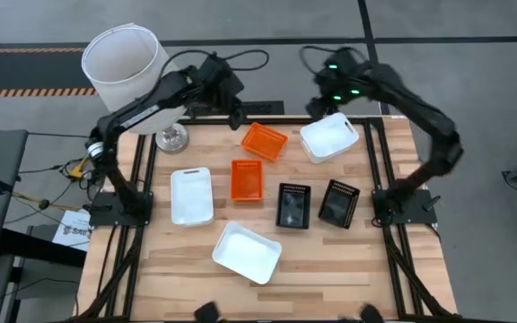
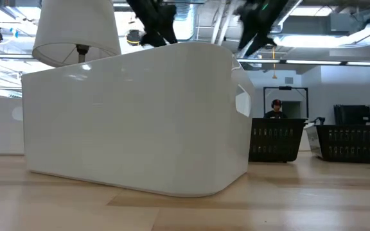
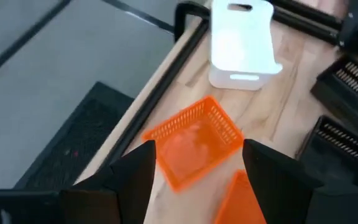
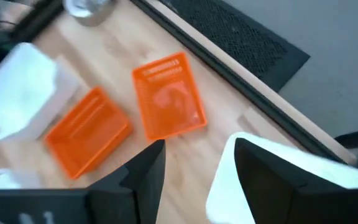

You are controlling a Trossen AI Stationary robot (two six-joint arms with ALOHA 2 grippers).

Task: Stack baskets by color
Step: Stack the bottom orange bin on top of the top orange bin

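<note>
On the table lie two orange baskets (image 1: 264, 141) (image 1: 248, 179), three white ones (image 1: 328, 137) (image 1: 190, 196) (image 1: 248, 252) and two black ones (image 1: 293, 205) (image 1: 338, 203), each flat on its bottom. My left gripper (image 3: 197, 177) hangs open above the table's far edge, over the far orange basket (image 3: 194, 140), touching nothing. My right gripper (image 4: 194, 165) is open in the air above the far white basket (image 4: 278, 180), clear of it. In the low view the near white basket (image 2: 133, 122) fills the front and both grippers show only as dark shapes at the top.
A lamp with a big white shade (image 1: 122, 63) and a metal foot (image 1: 172, 137) stands at the table's far left corner. Black frame rails (image 1: 142, 170) (image 1: 380, 170) run along both sides. A person (image 2: 276, 109) sits in the room behind.
</note>
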